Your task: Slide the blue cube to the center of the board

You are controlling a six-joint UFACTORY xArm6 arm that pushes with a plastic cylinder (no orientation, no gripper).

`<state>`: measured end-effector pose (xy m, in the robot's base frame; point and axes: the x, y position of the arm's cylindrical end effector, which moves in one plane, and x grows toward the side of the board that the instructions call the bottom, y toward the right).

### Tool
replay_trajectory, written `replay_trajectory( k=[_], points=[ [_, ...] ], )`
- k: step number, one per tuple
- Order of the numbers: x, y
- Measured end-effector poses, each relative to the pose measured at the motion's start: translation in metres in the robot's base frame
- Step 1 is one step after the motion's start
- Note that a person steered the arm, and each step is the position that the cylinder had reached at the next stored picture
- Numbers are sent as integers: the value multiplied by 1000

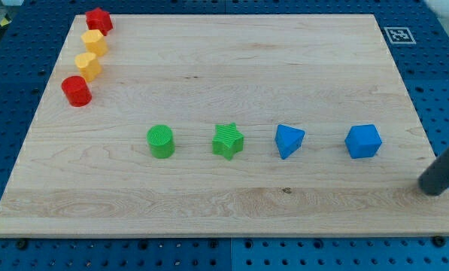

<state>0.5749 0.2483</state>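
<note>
A pale wooden board (232, 68) sits on a blue pegboard bench (435, 83). My tip (432, 188) is down at the board's right edge, near side, just a bare rod with no jaws to spread or press. The blue cube (363, 141) sits left of and a little beyond the tip, near but not touching. Leftward in a row: blue triangle (289, 141), green star (228, 141), green cylinder (161, 141). Far left corner: red block (98, 20), two yellow blocks (94, 42) (88, 66), red cylinder (77, 91).

My tip (433, 188) ends a plain dark rod, round and smooth. It looks matte black, though blurred.
</note>
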Motion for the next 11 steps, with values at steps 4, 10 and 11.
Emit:
replay_trajectory(
  k=[4,10,11],
  points=[
    [-76,-36],
    [-147,-185],
    [-147,-215]
  ],
)
